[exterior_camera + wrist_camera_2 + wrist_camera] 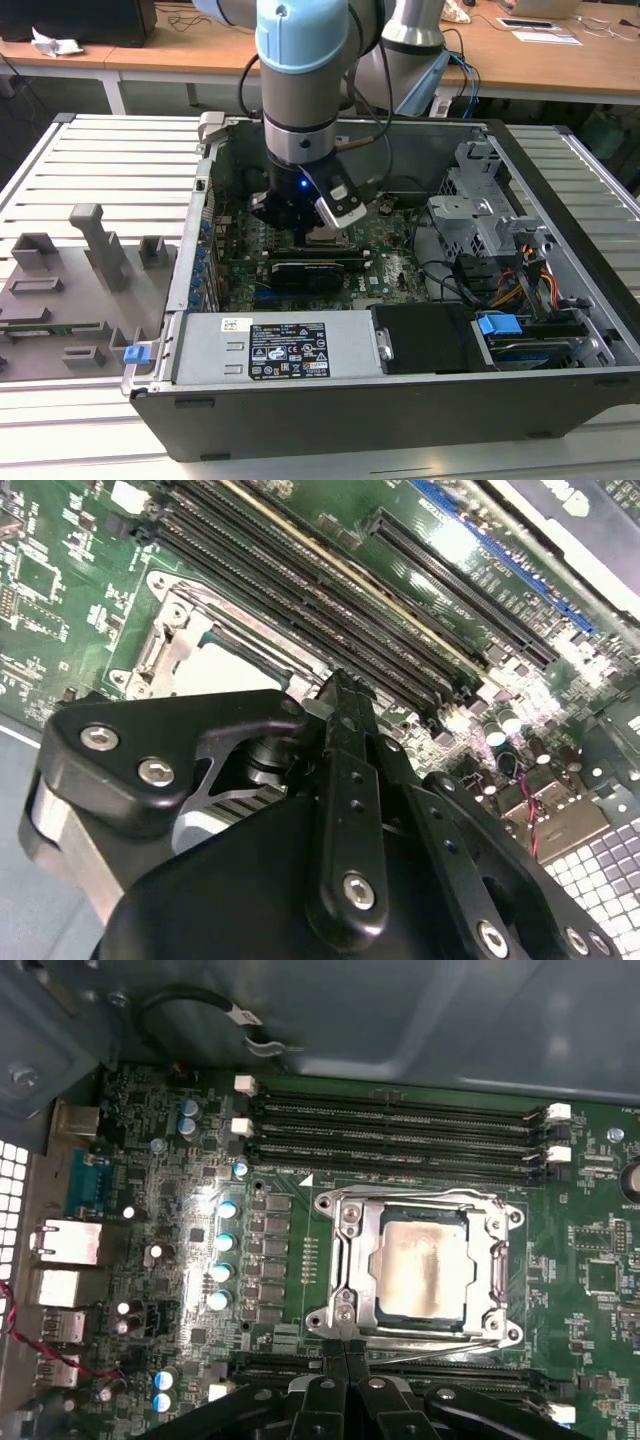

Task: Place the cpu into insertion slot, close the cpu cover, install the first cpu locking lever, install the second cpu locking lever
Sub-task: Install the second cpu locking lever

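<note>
In the first wrist view the silvery cpu (420, 1270) lies flat in the insertion slot (508, 1332) on the green board. The metal cpu cover (352, 1260) is down around it, and the chip shows through its window. My gripper (345, 1352) is shut with nothing visible between its fingers. Its tips sit at the socket's edge, near one corner, where a thin metal lever rod (440, 1343) runs. In the second wrist view the gripper (345, 685) hides most of the socket (175, 645). In the exterior view the gripper (318, 232) is low inside the open computer case.
Long black memory slots (400, 1130) run beside the socket. The case walls (205, 200) surround the board. A long black card (315, 272), a power supply (285, 350), a drive cage (480, 200) and cables (490, 280) stand nearby. A grey fixture (70, 280) lies at the exterior view's left.
</note>
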You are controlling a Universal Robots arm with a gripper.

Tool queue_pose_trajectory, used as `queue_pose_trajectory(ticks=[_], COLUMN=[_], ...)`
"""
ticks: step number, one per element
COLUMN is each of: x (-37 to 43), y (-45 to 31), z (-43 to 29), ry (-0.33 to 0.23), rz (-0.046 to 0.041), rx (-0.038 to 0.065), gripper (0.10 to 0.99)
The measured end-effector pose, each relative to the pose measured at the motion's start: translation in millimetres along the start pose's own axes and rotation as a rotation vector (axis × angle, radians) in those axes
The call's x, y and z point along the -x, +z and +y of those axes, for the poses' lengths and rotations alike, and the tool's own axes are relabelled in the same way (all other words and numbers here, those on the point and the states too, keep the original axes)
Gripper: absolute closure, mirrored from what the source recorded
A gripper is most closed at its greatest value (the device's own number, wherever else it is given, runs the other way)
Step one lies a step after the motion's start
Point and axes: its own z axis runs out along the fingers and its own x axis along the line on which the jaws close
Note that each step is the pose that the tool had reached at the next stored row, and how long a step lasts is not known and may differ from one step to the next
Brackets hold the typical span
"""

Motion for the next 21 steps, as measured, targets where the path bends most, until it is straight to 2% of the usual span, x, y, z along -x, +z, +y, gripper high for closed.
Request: queue_pose_trajectory(ticks=[3,5,9,15,21], x=[-0.9,-1.7,-2.7,-6.4,-6.8], y=[1.0,2.9,4.9,12.3,17.4], z=[-1.9,-3.4,-5.7,-7.6,-8.9], ry=[0.0,0.001,0.001,0.002,0.003], rz=[-0.0003,-0.0007,-0.0026,-0.0047,-0.0067], rx=[0.004,0.011,0.037,0.053,0.083], gripper=[0.98,0.98,0.98,0.98,0.98])
